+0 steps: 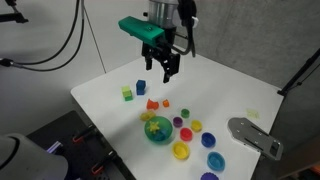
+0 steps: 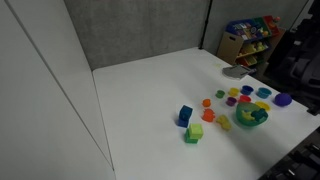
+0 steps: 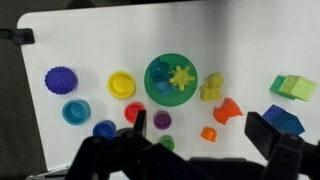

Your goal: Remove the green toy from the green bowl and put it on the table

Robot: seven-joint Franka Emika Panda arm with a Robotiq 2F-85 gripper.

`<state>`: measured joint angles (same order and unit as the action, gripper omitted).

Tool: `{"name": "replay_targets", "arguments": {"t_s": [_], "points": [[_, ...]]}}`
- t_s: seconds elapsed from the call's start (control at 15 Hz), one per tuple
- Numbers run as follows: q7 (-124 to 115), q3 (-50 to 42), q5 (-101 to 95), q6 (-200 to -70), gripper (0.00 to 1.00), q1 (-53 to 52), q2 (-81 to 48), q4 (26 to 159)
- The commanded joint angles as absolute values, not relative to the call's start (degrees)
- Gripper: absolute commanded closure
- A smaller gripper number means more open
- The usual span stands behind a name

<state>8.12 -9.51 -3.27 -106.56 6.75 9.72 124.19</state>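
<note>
The green bowl [image 3: 152,92] stands on the white table [image 3: 100,40], seen from above in the wrist view. A yellow star-like piece [image 3: 181,77] lies in it. A small blue-green lump [image 3: 161,72] lies beside that piece; I cannot tell whether it is the green toy. The bowl also shows in both exterior views [image 1: 157,131] [image 2: 250,117]. My gripper [image 3: 200,122] is open and empty, high above the table [image 1: 160,68], over the spot behind the bowl. It touches nothing.
Around the bowl are a yellow bowl [image 3: 122,84], blue cups [image 3: 75,111], a purple lid [image 3: 60,78], a red cup [image 3: 134,112], orange pieces [image 3: 227,110], a yellow figure [image 3: 211,87], a yellow-green cube [image 3: 292,87] and a blue cube [image 3: 283,118]. A grey plate [image 1: 250,135] juts from the table edge.
</note>
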Motion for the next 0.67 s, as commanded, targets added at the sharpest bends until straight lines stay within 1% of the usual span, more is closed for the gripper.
{"name": "replay_targets", "arguments": {"t_s": [0.0, 0.4, 0.6], "points": [[7.98, -8.33, -3.71, -111.36, 0.00, 6.41, 7.34, 125.13], [8.32, -7.66, -4.45, -127.24, 0.00, 6.48, 3.13, 132.98], [7.94, -7.76, -4.21, -132.39, 0.00, 6.71, -1.23, 135.12]]}}
